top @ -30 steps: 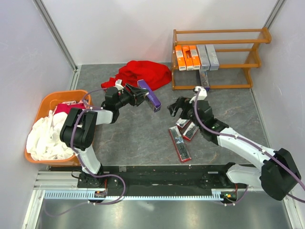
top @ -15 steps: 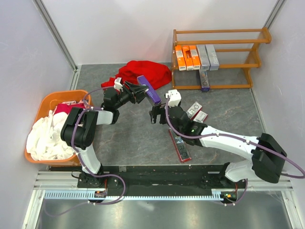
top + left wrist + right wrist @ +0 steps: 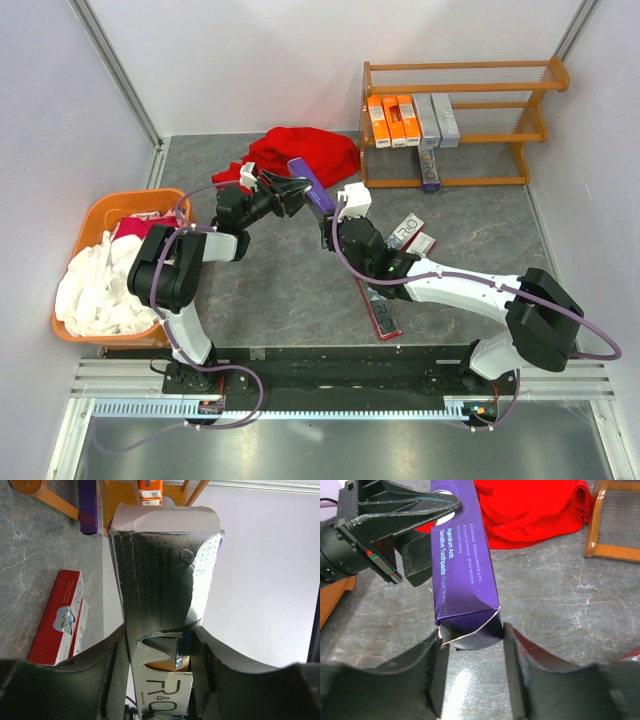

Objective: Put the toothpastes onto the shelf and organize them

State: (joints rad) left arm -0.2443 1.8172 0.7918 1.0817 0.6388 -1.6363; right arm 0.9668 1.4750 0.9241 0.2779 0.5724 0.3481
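Observation:
A dark purple toothpaste box [image 3: 312, 189] hangs above the table between both arms. My left gripper [image 3: 290, 187] is shut on its upper end; in the left wrist view the box's silver face [image 3: 165, 580] sits squeezed in my left gripper [image 3: 157, 665]. My right gripper [image 3: 472, 640] is closed on the lower end of the purple box [image 3: 462, 565], fingers touching both sides. The shelf [image 3: 460, 68] at the back right holds three orange toothpastes [image 3: 392, 120] and two silver-grey ones [image 3: 437, 120]; a purple one [image 3: 429, 166] lies lower down.
Red and silver toothpaste boxes [image 3: 410, 233] and a long dark one [image 3: 378, 305] lie on the table by the right arm. A red cloth [image 3: 300, 155] is bunched behind the grippers. An orange basket [image 3: 100, 212] with white cloths stands at the left.
My right arm swung left from the boxes on the table to the purple box, and its jaws closed on the box's lower end. The left gripper barely moved.

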